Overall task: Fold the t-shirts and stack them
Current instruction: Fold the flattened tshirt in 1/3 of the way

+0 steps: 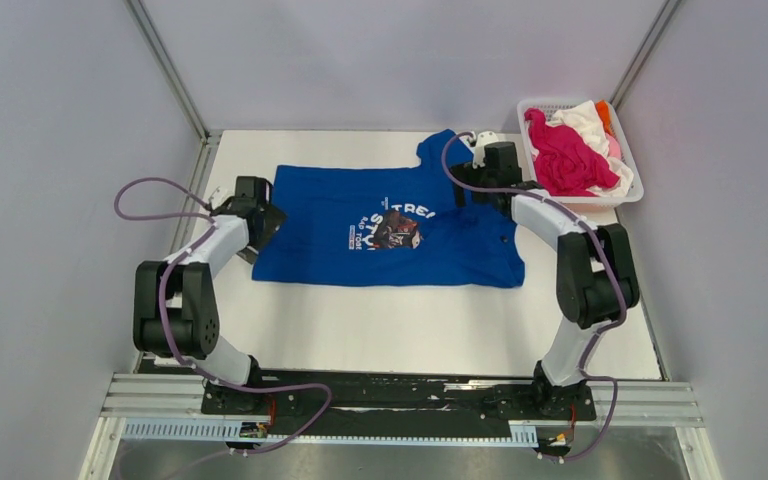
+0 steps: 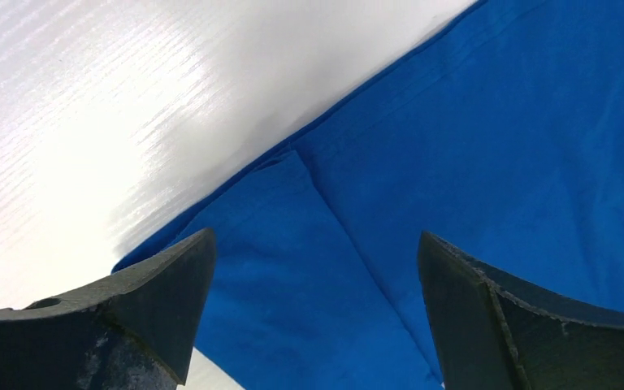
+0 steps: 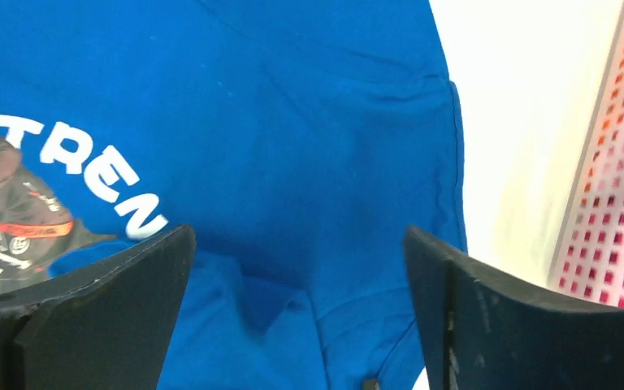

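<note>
The royal blue t-shirt (image 1: 380,225) lies spread flat on the white table, chest print up, partly folded. My left gripper (image 1: 268,226) is open low over its left edge; in the left wrist view (image 2: 315,236) blue cloth (image 2: 471,122) and a seam lie between the fingers. My right gripper (image 1: 467,185) is open over the shirt's far right part near a sleeve; in the right wrist view (image 3: 299,230) a cloth fold (image 3: 292,122) lies between the fingers. A magenta shirt (image 1: 565,155), a white one (image 1: 585,120), an orange one (image 1: 603,115) and a pink one (image 1: 615,148) lie bunched in the basket.
The white slatted basket (image 1: 585,200) stands at the table's far right corner and also shows in the right wrist view (image 3: 617,203). Grey walls enclose the table (image 1: 410,330) on three sides. Bare table lies in front of the shirt.
</note>
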Motion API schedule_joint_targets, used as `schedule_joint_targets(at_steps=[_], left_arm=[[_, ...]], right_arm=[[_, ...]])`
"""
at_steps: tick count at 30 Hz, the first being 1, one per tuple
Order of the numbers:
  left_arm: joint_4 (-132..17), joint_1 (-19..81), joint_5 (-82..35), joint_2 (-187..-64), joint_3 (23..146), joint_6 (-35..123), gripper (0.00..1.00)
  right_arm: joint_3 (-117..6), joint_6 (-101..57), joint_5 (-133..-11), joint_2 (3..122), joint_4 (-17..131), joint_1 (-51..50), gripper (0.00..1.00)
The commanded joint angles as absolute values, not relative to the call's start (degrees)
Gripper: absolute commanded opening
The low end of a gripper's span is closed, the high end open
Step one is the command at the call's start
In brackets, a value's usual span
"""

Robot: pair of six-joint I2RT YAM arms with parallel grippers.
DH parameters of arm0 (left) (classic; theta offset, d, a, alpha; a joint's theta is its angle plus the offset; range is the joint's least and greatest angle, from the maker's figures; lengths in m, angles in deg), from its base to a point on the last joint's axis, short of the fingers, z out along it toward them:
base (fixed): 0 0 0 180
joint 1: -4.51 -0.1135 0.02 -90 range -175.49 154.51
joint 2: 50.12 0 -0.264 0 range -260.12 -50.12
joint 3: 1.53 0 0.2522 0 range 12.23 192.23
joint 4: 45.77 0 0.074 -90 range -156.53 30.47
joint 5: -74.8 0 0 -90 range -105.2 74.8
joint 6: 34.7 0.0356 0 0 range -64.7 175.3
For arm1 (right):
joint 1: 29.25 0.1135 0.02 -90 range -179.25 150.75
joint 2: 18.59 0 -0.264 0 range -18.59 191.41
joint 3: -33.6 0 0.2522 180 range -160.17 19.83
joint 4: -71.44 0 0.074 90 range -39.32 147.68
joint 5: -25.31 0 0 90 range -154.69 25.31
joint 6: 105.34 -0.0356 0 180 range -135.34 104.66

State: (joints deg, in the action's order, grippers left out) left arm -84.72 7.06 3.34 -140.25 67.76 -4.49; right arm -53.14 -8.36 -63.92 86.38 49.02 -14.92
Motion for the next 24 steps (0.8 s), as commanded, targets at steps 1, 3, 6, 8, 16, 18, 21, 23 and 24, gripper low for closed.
schedule_joint_targets(at_steps=[1,3,6,8,16,18,21,23,24], left_arm=[[-85.98,6.68,5.36,-132.18,70.48,-2.63,1.00],[-85.67,6.70,2.88,-130.19,69.99,-0.73,1.00],[-83.60,6.77,-4.26,-128.63,68.49,3.30,1.00],[-81.07,6.74,-9.16,-128.69,66.85,5.23,1.00],[-73.15,7.04,-18.94,-135.96,61.81,6.83,1.00],[-72.52,7.00,-18.76,-139.02,61.97,7.21,1.00],[-72.39,7.03,-17.65,-142.55,62.84,7.64,1.00],[-71.78,7.03,-16.46,-144.44,62.65,7.40,1.00],[-71.81,7.00,-16.14,-145.42,62.62,7.27,1.00]], right_arm=[[-48.76,-18.94,-67.79,75.70,51.61,-14.41,1.00],[-45.08,-23.01,-75.00,72.36,50.04,-14.32,1.00],[-40.30,-26.48,-80.20,69.40,47.95,-13.86,1.00],[-37.06,-28.09,-80.68,68.04,47.80,-13.62,1.00],[-33.63,-38.08,-75.05,73.04,47.17,-13.62,1.00],[-34.13,-40.38,-72.62,74.84,46.09,-13.81,1.00],[-33.86,-43.18,-71.70,76.73,44.85,-14.41,1.00],[-33.14,-44.43,-72.13,77.68,43.77,-14.75,1.00],[-32.85,-44.91,-72.21,78.18,42.77,-14.93,1.00]])
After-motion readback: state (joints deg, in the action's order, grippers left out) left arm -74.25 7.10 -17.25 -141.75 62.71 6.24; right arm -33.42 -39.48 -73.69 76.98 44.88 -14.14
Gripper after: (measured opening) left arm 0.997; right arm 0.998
